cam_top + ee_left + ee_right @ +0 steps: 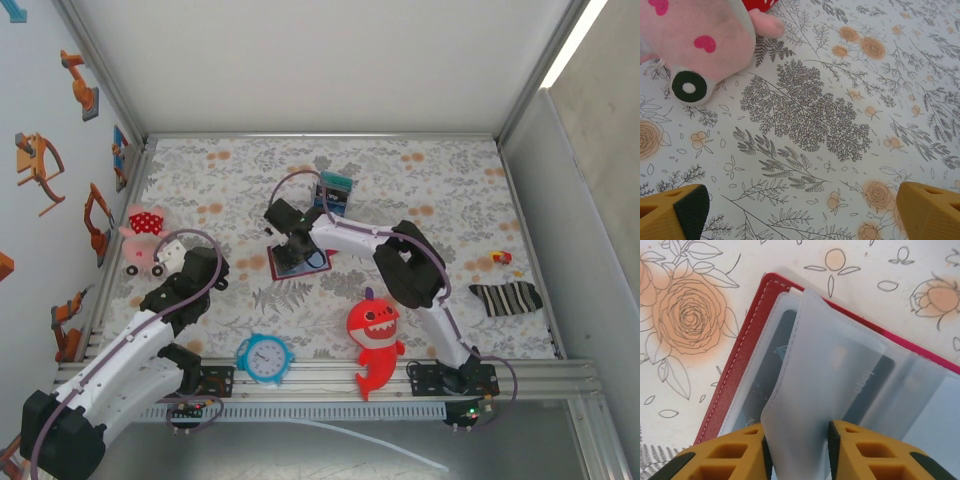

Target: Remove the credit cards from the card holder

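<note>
right gripper (800, 440) is pinching clear sleeve (825, 365) of holder (737, 360), dark card (870, 385) inside | left gripper (800, 215) is hanging wide apart over cloth (805, 115) near pink toy (700, 40)

Red card holder (738, 365) open, dark credit cards (785, 337) sleeved

Left pincer (800, 215) spread wide, right pincer (797, 450) pinching card holder (742, 360)
</note>
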